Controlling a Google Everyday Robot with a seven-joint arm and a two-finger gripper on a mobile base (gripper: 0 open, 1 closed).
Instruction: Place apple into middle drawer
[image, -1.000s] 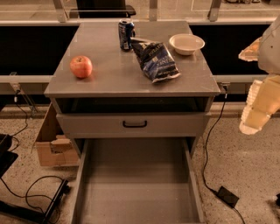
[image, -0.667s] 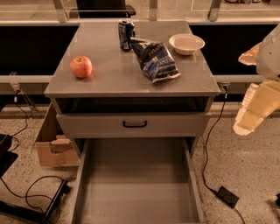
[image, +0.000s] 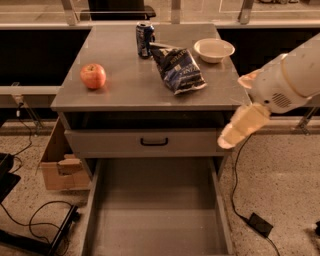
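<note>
Speckled floor (image: 280, 190) fills my nearest view, with a black power brick (image: 260, 225) lying at right. Beside it the middle drawer (image: 157, 210) stands pulled out, a long grey metal tray with a flat floor and low walls. To its left sits a cardboard box (image: 57, 167). Above, a closed drawer front (image: 145, 142) carries a black handle. My gripper (image: 235, 131), cream and rounded, hangs by the cabinet's right front corner; I cannot tell its state. On the smooth grey top (image: 125, 85), the round red-orange apple (image: 93, 76) rests near the left edge, well apart from a crinkled blue bag (image: 177, 69), a can (image: 145, 39) and a white bowl (image: 214, 49).
</note>
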